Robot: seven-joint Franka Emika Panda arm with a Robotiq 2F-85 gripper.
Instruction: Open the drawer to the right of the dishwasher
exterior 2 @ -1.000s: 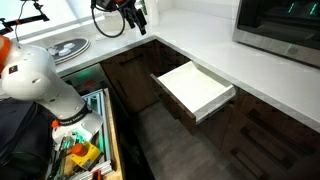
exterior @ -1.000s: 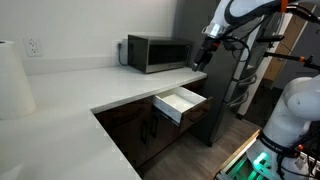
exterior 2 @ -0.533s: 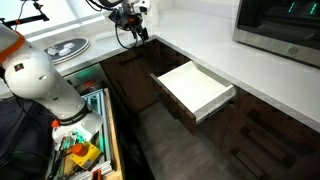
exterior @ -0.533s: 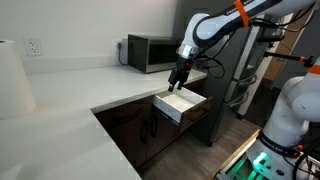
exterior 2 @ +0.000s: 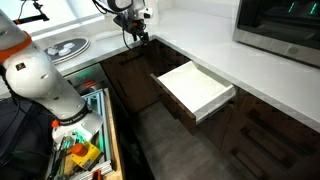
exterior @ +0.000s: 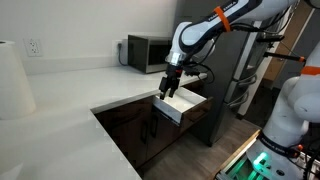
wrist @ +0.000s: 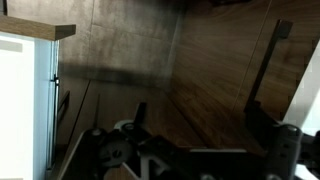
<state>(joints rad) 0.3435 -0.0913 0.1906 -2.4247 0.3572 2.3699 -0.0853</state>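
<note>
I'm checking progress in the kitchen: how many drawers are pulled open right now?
1: a drawer pulled out under the white counter, near the microwave. Others may be hidden outside the views.

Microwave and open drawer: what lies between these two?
Only bare white counter lies between the microwave and the drawer; an exterior view shows it.

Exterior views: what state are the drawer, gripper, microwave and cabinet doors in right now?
Drawer: pulled out, nothing visible inside.
Gripper: looks open, holding nothing, apart from the drawer.
Microwave: door shut.
Cabinet doors: shut.
</note>
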